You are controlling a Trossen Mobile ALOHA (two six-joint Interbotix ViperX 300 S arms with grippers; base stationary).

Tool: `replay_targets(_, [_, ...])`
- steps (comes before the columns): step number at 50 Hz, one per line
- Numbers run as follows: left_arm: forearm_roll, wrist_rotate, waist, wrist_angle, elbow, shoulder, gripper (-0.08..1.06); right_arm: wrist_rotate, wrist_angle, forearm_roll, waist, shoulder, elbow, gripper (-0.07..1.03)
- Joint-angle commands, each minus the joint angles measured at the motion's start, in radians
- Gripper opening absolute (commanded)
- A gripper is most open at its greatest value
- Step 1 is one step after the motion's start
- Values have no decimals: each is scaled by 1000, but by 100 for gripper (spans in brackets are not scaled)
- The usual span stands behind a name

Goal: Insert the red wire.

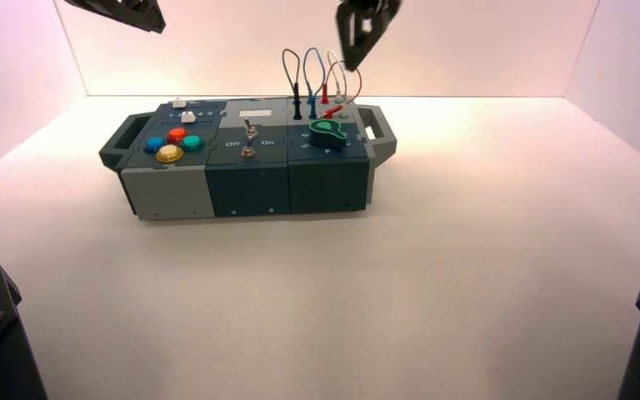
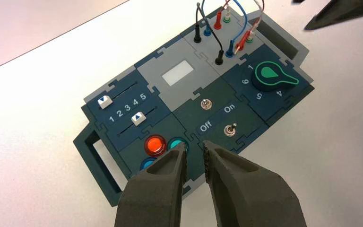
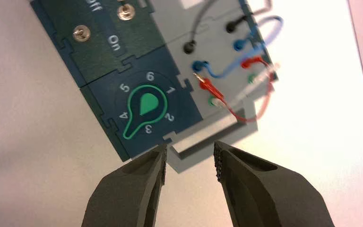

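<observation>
Surroundings: white tabletop (image 1: 467, 275) with pale walls; your box (image 1: 250, 179) stands left of centre.
Right gripper (image 3: 190, 158): you see its fingers spread apart, holding nothing, poised over the box's right-hand handle (image 3: 217, 130) beside the green knob (image 3: 144, 109).
Red wire (image 3: 238, 113): it sits on the grey socket panel at the box's far right corner, just past your right gripper, not touching it.
Wire's plugs: one red plug (image 3: 251, 61) stands seated in a socket; the loose plug (image 3: 210, 87) lies flat across the panel, its long axis slanted, its metal pin aimed toward the blue plug (image 3: 199, 65).
Left gripper (image 2: 194, 151): you see its fingers slightly apart, empty, over the box's near edge by the coloured buttons (image 2: 155, 144).
</observation>
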Motion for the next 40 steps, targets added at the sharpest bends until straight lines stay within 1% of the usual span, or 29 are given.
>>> replay_targets(1, [0,5,-5,-5,-17,-3,22,-31,0,-9,11,8,-49,53])
replay_targets(4, [0,5,-5,-6,-14,-3,23,-35,0,-17,9,20,-58,53])
replay_targets(5, [0,5,-5,-6,-14,-5,22,-41,0,-29,9,31,-67,53])
replay_targets(7, [-2,5,-3,-6,-12,-5,23,-41,0,-40,11,37,-74,53])
replay_targets(15, [-2,5,5,-6,-8,-6,23,-41,2,-106,11,74,-107,53])
replay_targets(19, [-2,5,11,-6,-6,-8,23,-41,2,-117,11,89,-120,53])
replay_targets(24, [-2,5,21,-8,-6,-8,23,-43,2,-120,11,112,-137,53])
replay_targets(28, [-2,5,25,-9,-6,-6,23,-43,2,-120,12,126,-149,53])
replay_targets(40, [-2,5,28,-12,-3,2,23,-43,2,-141,15,169,-173,53])
